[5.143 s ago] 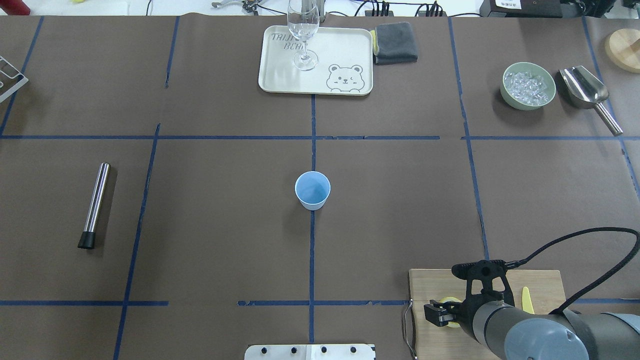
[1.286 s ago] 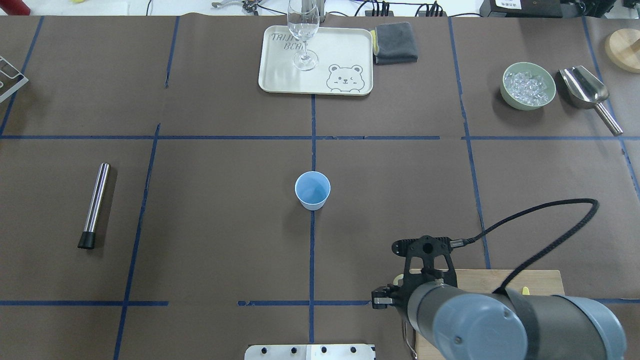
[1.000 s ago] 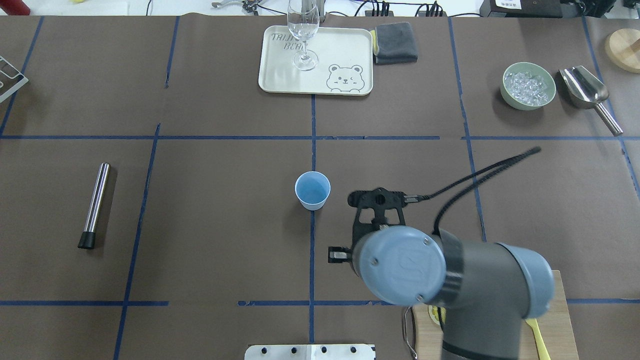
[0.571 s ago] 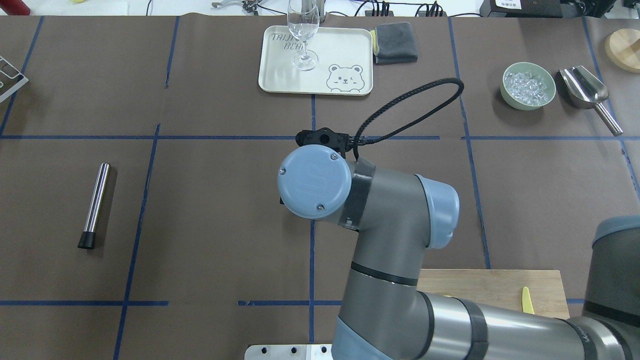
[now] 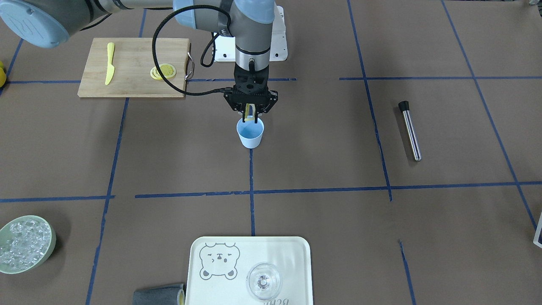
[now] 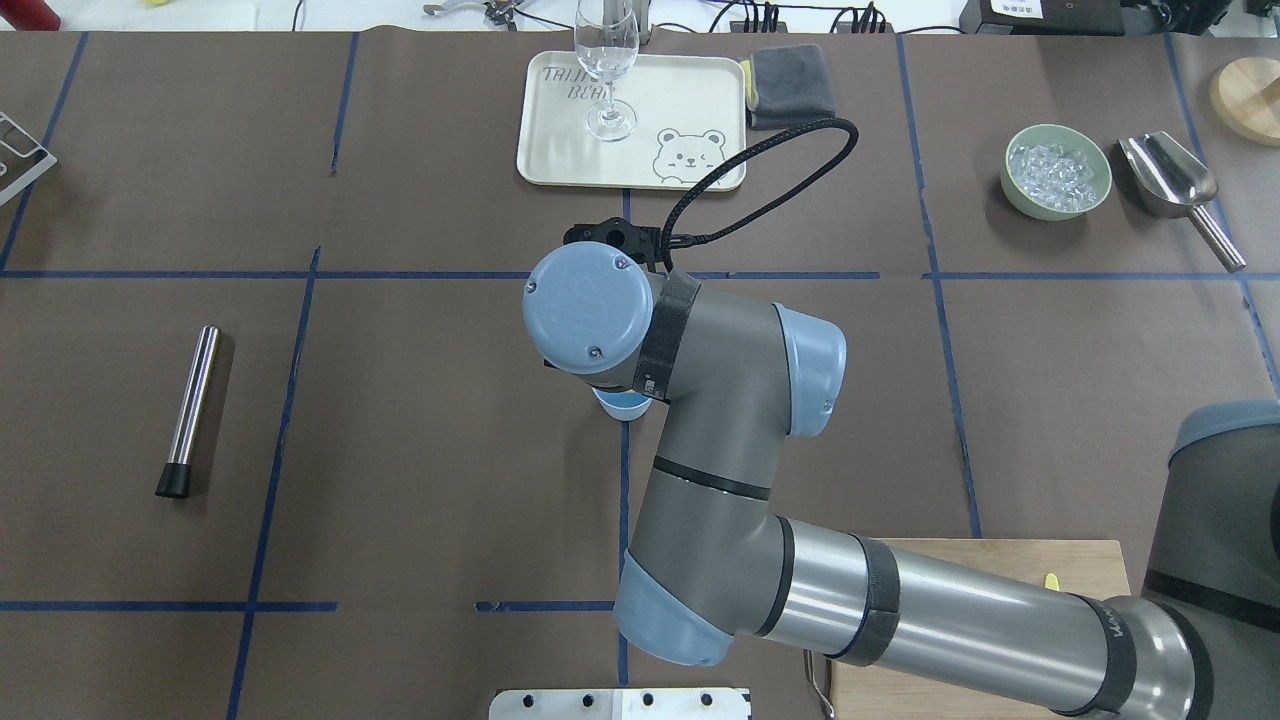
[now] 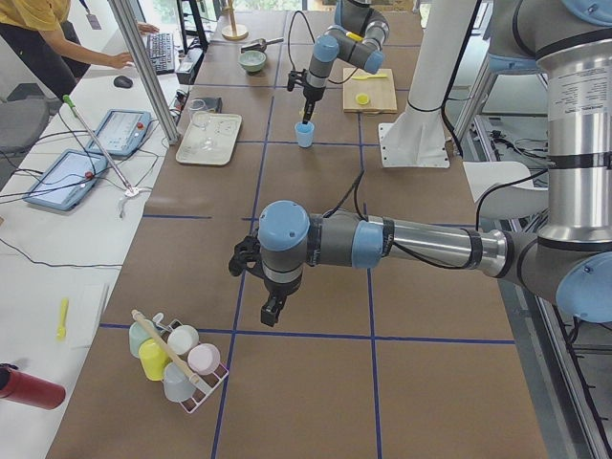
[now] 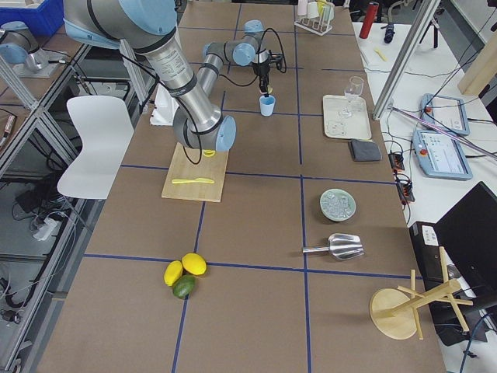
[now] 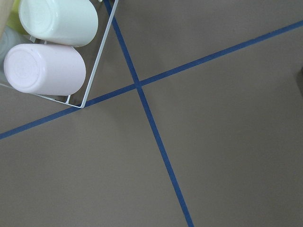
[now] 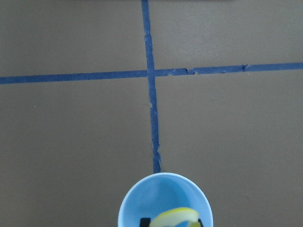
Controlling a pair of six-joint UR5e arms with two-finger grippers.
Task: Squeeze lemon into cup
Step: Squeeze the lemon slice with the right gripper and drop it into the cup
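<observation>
several items line the near edge of the desk (image 5: 338,169) in the front view. cream tray (image 5: 292,254) has a clear stemmed glass (image 5: 263,281) standing on it. grey cloth (image 5: 159,295) lies just beside the tray. pale green bowl of ice (image 5: 53,242) sits well off to one side.

mid-desk: light-blue cup (image 5: 250,136) is upright on a blue tape line. right jaws point straight down over its mouth, pinched on the lemon slice (image 5: 249,112), which is held on edge. right wrist view puts the slice over the cup's opening. contact between slice and cup: cannot tell. metal rod (image 5: 410,129) with a black tip lies flat, well apart from the cup.

far side: wooden board (image 5: 135,55) carries spare slices (image 5: 163,71), overlapping, near its handle end. yellow toy knife (image 5: 109,63) lies toward the other end.

left arm shows only in the side view, low over the desk near a wire rack of cups (image 7: 177,359). left jaws wide or narrow: cannot tell.
</observation>
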